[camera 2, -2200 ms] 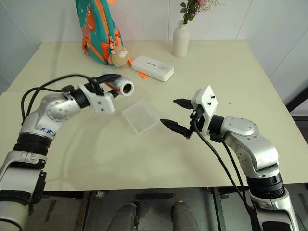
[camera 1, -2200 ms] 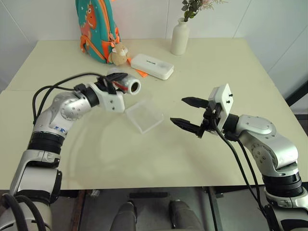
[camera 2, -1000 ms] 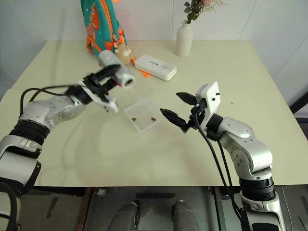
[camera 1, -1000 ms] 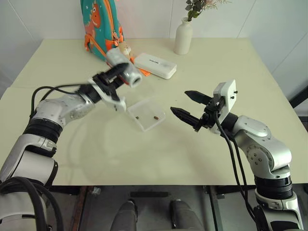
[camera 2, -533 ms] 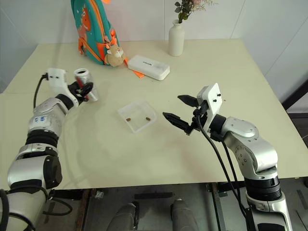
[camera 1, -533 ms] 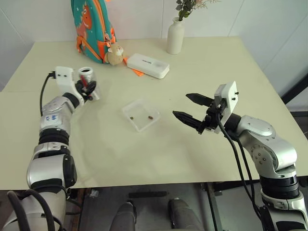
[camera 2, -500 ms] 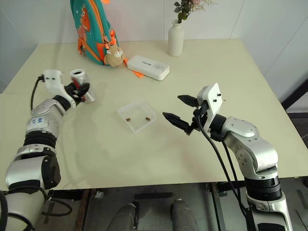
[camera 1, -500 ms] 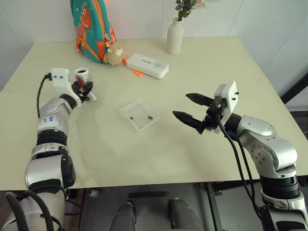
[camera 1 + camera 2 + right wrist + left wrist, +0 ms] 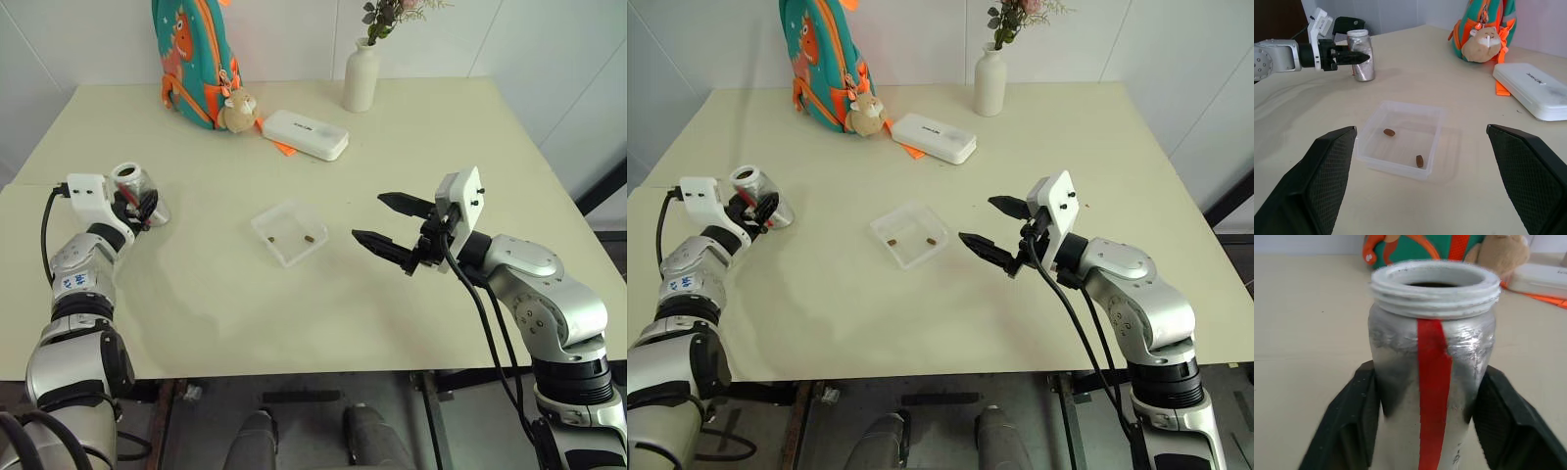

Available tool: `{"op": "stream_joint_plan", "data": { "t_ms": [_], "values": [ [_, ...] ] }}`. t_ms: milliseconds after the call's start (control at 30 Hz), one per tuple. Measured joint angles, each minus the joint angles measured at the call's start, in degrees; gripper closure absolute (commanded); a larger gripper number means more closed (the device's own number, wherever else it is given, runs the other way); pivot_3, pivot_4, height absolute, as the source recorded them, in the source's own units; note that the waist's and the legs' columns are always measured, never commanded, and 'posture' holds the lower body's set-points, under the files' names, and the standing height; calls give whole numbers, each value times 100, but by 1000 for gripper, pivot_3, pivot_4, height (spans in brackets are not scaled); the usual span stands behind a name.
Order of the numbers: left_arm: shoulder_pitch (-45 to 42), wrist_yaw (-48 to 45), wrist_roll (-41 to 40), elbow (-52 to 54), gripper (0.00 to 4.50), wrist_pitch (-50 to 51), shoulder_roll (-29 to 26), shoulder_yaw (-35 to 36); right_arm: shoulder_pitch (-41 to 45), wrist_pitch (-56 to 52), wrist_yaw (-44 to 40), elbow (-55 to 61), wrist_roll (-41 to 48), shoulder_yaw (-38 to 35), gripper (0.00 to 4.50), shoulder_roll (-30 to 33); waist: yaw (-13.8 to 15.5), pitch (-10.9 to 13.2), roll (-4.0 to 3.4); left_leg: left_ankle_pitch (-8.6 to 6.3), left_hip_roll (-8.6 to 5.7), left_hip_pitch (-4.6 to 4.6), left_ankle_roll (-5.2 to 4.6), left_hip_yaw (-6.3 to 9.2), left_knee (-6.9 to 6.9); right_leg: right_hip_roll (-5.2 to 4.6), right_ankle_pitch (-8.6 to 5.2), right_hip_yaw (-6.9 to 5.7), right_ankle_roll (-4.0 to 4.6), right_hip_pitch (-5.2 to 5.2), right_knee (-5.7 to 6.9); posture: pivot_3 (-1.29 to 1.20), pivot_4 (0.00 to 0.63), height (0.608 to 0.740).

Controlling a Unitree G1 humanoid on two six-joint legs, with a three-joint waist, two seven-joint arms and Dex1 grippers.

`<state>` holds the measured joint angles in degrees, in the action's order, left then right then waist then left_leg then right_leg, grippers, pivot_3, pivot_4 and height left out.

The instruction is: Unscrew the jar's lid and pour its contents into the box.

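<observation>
The jar (image 9: 130, 182) stands upright and uncapped at the table's left side, a red stripe down its side (image 9: 1432, 382). My left gripper (image 9: 145, 204) is open, with one finger on each side of the jar's lower body; I cannot tell whether they touch it. The clear box (image 9: 292, 223) lies mid-table with the contents in it, two brown pieces (image 9: 1389, 132) (image 9: 1419, 160). To the right of the box my right gripper (image 9: 368, 216) hovers open and empty, pointing at it. The lid is out of view.
At the back of the table stand a teal and orange backpack (image 9: 196, 59) with a plush toy (image 9: 240, 111), a white oblong case (image 9: 308, 134) and a white vase with flowers (image 9: 360, 76). The table's left edge is close to the jar.
Earlier the left gripper held the jar tilted near the box. It has since carried it far to the left, stood it upright on the table and opened. The right gripper stayed put.
</observation>
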<state>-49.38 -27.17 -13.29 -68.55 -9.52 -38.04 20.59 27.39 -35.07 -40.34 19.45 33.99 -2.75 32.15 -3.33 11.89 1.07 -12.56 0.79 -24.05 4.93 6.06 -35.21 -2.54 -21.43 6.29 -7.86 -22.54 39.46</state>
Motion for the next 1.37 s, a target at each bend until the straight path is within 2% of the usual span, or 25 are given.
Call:
{"op": "stream_joint_plan", "data": {
  "t_ms": [67, 100, 200, 300, 533, 667, 767, 900, 1000, 1167, 1367],
  "values": [
    [57, 16, -8, -10, 153, 4, 0, 67, 1, -2, 0, 0, 2, 0, 0, -1, 14, -1, 2, 1, -1, -1, 1, 2, 0, 0, 0, -1, 0, 0, 0, 0, 150, 740],
    [57, 14, -15, -8, 56, 5, -9, 89, 4, -2, -1, 0, 2, 1, 0, -1, 18, -1, 3, 1, -1, -1, 1, 2, -1, -1, 0, -1, 0, 0, 0, 0, 150, 740],
    [166, -136, -68, 157, 56, 89, -100, 136, 24, -2, -10, 2, 6, 5, 0, -2, 4, -2, 4, 1, -1, -1, 1, 2, 0, -1, 0, 0, 0, 0, -1, 0, 150, 740],
    [668, -505, -210, 821, 56, 362, -187, 158, 25, -2, -27, 23, 14, 7, 0, 0, -24, -2, 3, 1, 4, 0, 1, 0, 6, 1, 0, 1, 1, -1, -2, 0, 150, 740],
    [3047, -1267, -323, 3416, 56, 1085, -813, 195, -101, -16, -263, 60, 85, -29, 0, 157, -77, -2, 4, 1, 8, 0, 1, 0, 10, -1, 1, 4, 7, -1, -8, 0, 150, 740],
    [3656, -1722, -349, 4412, 56, 928, -1065, 234, -144, 14, -506, 37, 92, -53, 0, 339, 31, -1, 5, 2, 10, 5, 2, 2, 10, -1, 11, -4, 22, 5, -8, 0, 150, 740],
    [3782, -2397, -785, 5293, 56, 666, -1110, 378, -242, 400, -807, 39, 98, -192, 0, 359, 131, -1, 4, 7, 11, 11, 0, -3, 12, -1, 27, -7, 24, 22, -35, 0, 150, 740],
    [3827, -3354, -1113, 6073, 56, 1029, -1536, 75, -682, 1097, -1313, 14, -325, -206, 0, 784, 158, 1, 0, 7, 12, 22, -2, -14, 24, -2, 47, -4, 13, 50, -96, 0, 150, 740],
    [3368, -3754, -1089, 6150, 56, 952, -1464, -412, -806, 1217, -1493, -52, -354, -236, 0, 891, 155, 4, -4, 4, 14, 65, -7, -22, 44, -2, 54, -1, 6, 103, -143, 0, 150, 740],
    [2647, -4030, -1015, 6072, 56, 784, -1112, -1053, -1111, 1155, -1495, -48, -334, -643, 0, 1214, 154, 3, -2, 0, 17, 68, -12, -25, 61, 0, 59, 3, 2, 105, -161, 0, 150, 740],
    [2559, -4054, -1014, 5932, 56, 824, -1020, -1132, -1685, 1001, -1249, 161, -305, -1072, 0, 1266, 59, 3, -3, -1, 21, 69, -14, -31, 76, 1, 48, 8, 1, 99, -163, 0, 150, 740]
  ]
}}
